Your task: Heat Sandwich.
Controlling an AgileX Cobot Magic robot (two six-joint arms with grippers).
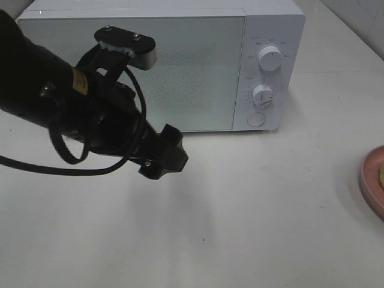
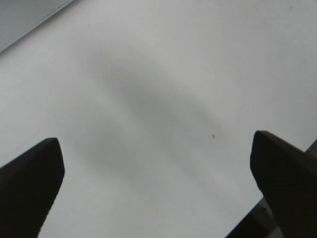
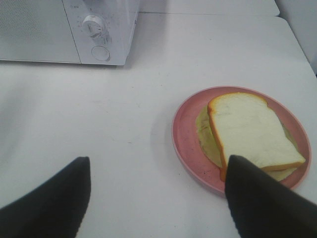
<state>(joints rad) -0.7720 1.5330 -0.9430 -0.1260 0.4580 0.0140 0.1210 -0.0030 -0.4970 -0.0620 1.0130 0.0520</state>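
Observation:
The sandwich (image 3: 250, 134) lies on a pink round plate (image 3: 185, 134) to the right of the white microwave (image 1: 192, 72), whose door is closed. In the right wrist view its top slice is pale with a tan crust, and a greenish layer shows beneath. My right gripper (image 3: 158, 198) is open and empty, hovering just short of the plate; one finger (image 3: 267, 203) overlaps the sandwich's near edge in that view. In the exterior high view only the plate's rim (image 1: 373, 180) and a sliver of the sandwich show at the right edge. My left gripper (image 1: 163, 157) hangs open in front of the microwave door, its fingers (image 2: 29, 183) wide apart over bare table.
The microwave's two dials (image 1: 270, 59) and round door button (image 1: 256, 119) sit on its right panel. The left arm and its cables (image 1: 72, 108) cross in front of the door's left half. A corner of the microwave (image 2: 22, 17) shows in the left wrist view.

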